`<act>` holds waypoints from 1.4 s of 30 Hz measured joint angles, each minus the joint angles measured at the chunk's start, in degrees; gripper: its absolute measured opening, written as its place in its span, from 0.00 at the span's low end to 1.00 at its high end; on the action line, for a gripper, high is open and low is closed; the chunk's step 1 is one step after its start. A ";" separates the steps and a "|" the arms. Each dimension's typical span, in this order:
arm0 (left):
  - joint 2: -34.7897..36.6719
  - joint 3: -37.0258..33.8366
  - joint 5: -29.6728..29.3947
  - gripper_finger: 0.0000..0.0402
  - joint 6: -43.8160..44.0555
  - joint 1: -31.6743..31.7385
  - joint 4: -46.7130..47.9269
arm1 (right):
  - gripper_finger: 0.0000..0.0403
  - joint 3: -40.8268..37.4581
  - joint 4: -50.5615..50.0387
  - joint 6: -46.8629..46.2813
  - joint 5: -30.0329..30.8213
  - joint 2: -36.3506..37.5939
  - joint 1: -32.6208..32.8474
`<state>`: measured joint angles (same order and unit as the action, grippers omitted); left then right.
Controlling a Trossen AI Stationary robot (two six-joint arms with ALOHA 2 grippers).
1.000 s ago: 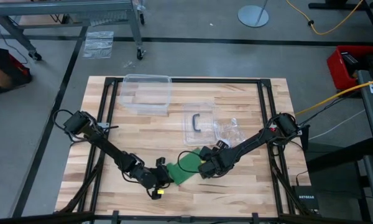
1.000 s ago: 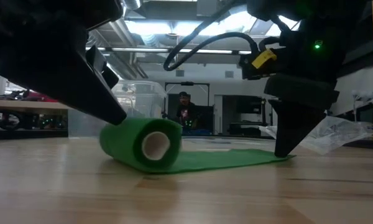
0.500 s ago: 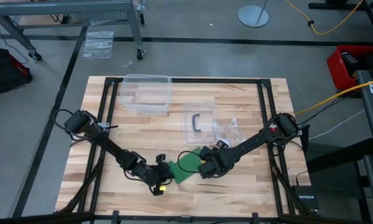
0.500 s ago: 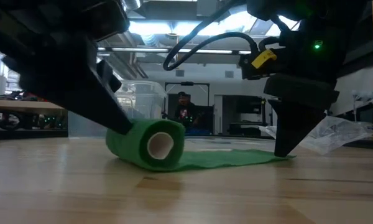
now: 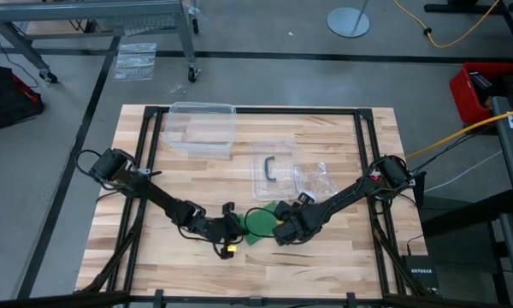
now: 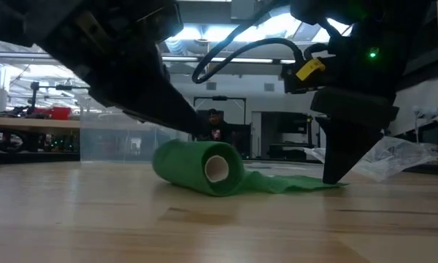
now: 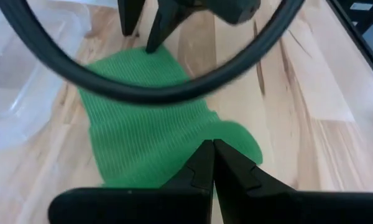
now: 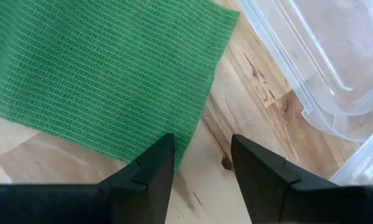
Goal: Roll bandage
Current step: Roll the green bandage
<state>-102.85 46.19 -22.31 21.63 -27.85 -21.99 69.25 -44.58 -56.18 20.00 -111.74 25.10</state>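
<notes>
The green bandage (image 5: 258,224) lies near the table's middle front. Its left part is wound into a roll (image 6: 201,168) that rests on its side on the wood. A short flat strip (image 6: 292,184) runs from it toward the table's right. My left gripper (image 7: 211,152) is shut and leans on the roll from the left. My right gripper (image 8: 202,140) stands open at the strip's free end (image 8: 193,81), pointing steeply down. My left gripper presses its shut fingertips against the roll's upper rear side (image 7: 193,134), slanting down from the table's left. The roll stays on the table, its open core (image 6: 217,169) facing the near edge. My right gripper rests one fingertip (image 8: 158,158) on the strip's free end near its side edge (image 8: 186,134). The other fingertip (image 8: 252,158) stands over bare wood beside it. The strip lies flat under it.
A clear plastic box (image 5: 201,128) stands at the far left. A clear lid with a dark handle (image 5: 272,167) and a crumpled plastic bag (image 5: 315,180) lie just beyond the right gripper. Bare wood spreads along the near edge.
My left gripper has gone toward the table's right, pushing the roll along the strip toward my right gripper. The roll has turned over and taken up more cloth, so the flat part is shorter. The free end stayed under my right gripper.
</notes>
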 joint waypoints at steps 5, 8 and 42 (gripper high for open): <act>-0.02 0.00 0.02 0.00 -0.75 1.34 0.07 | 0.41 0.00 -2.45 -0.01 1.03 0.00 0.01; -0.02 0.00 0.02 0.00 -0.77 2.17 0.05 | 0.41 -0.04 -4.00 0.00 2.40 0.00 0.00; 2.27 0.00 -9.75 0.00 -12.11 -0.97 12.10 | 0.41 0.15 -4.43 -0.98 2.92 0.00 0.00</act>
<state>-100.57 46.19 -32.06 9.52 -28.82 -9.89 69.40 -49.01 -57.17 22.92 -111.74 25.10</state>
